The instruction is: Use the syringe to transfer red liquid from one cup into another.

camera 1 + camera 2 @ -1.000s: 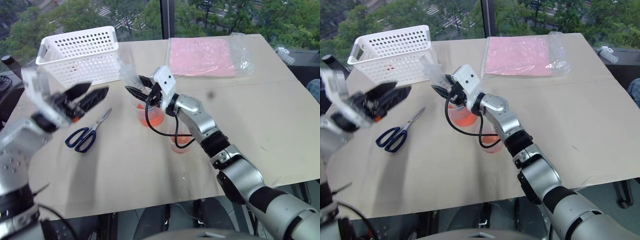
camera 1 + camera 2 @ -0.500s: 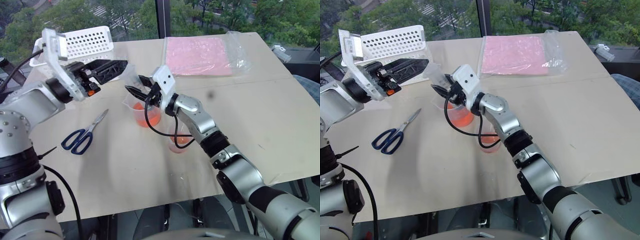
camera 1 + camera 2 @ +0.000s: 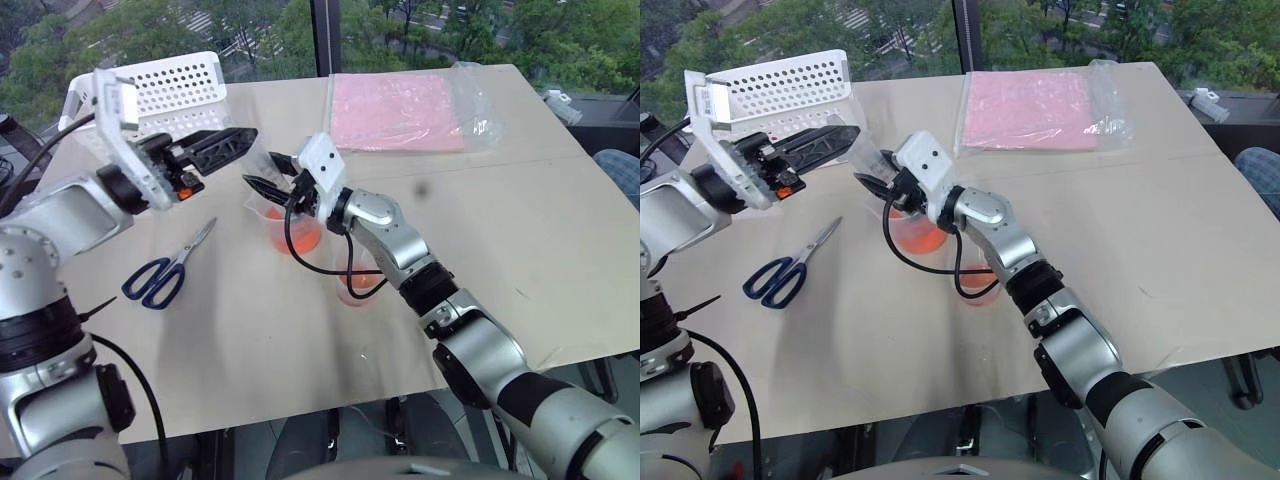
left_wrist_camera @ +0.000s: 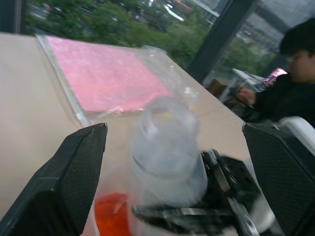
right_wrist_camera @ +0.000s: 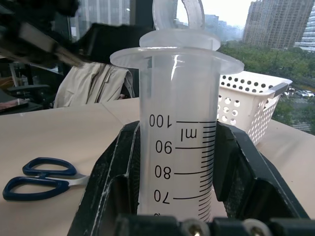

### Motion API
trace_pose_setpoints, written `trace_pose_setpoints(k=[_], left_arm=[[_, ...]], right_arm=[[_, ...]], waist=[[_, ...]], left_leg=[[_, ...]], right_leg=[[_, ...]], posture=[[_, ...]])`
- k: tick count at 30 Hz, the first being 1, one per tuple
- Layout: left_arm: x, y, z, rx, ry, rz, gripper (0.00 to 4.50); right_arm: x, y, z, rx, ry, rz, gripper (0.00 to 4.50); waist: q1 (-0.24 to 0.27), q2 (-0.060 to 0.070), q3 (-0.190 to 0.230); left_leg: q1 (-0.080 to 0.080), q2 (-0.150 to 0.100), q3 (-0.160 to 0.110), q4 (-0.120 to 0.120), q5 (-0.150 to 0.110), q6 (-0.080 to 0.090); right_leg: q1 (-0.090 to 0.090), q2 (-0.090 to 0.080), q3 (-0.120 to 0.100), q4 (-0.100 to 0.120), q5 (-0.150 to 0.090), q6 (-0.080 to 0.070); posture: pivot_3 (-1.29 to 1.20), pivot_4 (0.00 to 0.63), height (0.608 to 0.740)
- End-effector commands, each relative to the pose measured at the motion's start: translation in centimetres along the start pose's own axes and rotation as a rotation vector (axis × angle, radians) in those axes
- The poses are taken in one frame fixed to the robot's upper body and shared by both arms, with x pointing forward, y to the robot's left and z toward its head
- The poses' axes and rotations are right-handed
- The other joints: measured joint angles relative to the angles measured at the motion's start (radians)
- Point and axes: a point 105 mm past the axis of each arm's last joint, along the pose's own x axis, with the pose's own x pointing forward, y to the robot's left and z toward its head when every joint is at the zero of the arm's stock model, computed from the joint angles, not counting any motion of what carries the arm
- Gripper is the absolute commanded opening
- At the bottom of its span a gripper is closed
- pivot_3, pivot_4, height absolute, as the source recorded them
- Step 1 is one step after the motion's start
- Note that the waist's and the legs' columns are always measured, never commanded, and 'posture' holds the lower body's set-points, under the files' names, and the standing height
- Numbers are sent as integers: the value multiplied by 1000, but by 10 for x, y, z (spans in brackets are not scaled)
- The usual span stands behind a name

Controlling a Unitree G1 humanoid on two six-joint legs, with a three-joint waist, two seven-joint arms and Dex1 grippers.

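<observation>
My right gripper (image 3: pixel 878 184) is clamped on the syringe (image 5: pixel 178 142), jaws closed around the clear barrel with the black scale marks showing between them, and the barrel stands up out of the larger handled cup (image 3: pixel 291 228), plunger ring at the top. That cup sits on the desk (image 3: pixel 520 230) with red liquid (image 3: pixel 302 236) in its lower part. Just beside it, nearer my body, is the small handleless cup (image 3: pixel 358 282), also holding some orange-red liquid, partly behind my right forearm. My left gripper (image 3: pixel 225 146) hangs level with its jaws spread wide, holding nothing, the black fingertips (image 3: pixel 832 139) pointing across at the syringe's top and close to it; from the left wrist the plunger end sits between my two open fingers, without touching them. Blue-handled scissors (image 3: pixel 168 268) lie flat on the desk to the left, a white perforated basket (image 3: pixel 170 85) stands behind my left arm, and a pink sheet in a clear bag (image 3: pixel 402 110) lies at the far side.
</observation>
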Motion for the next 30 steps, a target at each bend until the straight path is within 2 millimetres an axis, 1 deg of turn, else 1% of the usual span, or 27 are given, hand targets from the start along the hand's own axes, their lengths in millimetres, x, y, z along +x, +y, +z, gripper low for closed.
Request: trace_pose_setpoints(k=[1,4,7,15,18,20,21,22,25,26,30], left_arm=[[-15,-9,12,30,-33,-50,4500],[-13,-18,12,8,-37,-108,4500],[-10,-24,14,-2,-52,-146,4500],[1,-33,14,-13,-50,-207,4500],[5,-31,13,-17,-45,-205,3712],[8,-27,12,-13,-41,-184,2755],[9,-25,11,-9,-41,-178,2137],[11,-24,11,-12,-43,-176,1887],[17,-23,12,-10,-57,-172,572],[18,-23,11,-10,-58,-173,52],[21,-22,11,0,-60,-167,0]], right_arm=[[20,34,17,72,-114,58,1530],[20,35,17,71,-113,63,1530],[21,37,17,70,-113,69,1530],[20,39,16,53,-106,80,1530],[20,39,16,49,-107,83,1530],[20,40,16,48,-108,85,1530],[20,40,16,48,-109,86,1530],[21,41,17,47,-110,88,1530],[21,43,16,43,-111,93,1530],[21,43,15,39,-110,95,1530],[20,44,14,35,-107,95,1530]], waist=[[1,0,0],[13,0,0],[13,-1,0],[9,-1,0],[10,-1,0],[10,-1,0],[10,-1,0],[10,-1,0],[10,-2,0],[11,-2,0],[10,-2,0]], left_leg=[[0,0,0,0,0,0],[0,0,0,0,0,0],[0,0,-1,1,0,0],[0,0,0,1,0,0],[0,0,0,1,0,0],[0,0,0,1,0,0],[0,0,0,1,0,0],[0,0,0,1,0,0],[0,0,0,1,0,0],[0,0,0,1,0,0],[0,0,0,1,0,0]], right_leg=[[0,0,0,0,0,0],[0,0,0,-1,0,0],[1,-1,-1,-1,0,0],[1,0,0,0,0,0],[1,0,0,0,0,0],[1,0,0,0,0,0],[1,0,0,0,0,0],[1,0,0,0,0,0],[1,0,0,0,0,0],[1,0,0,0,0,0],[1,0,0,0,0,0]], posture=[[0,150,740],[0,150,740],[0,150,740],[0,150,740],[0,150,740],[0,150,740],[0,150,740],[0,150,740],[0,150,740],[0,150,740],[0,150,740]])
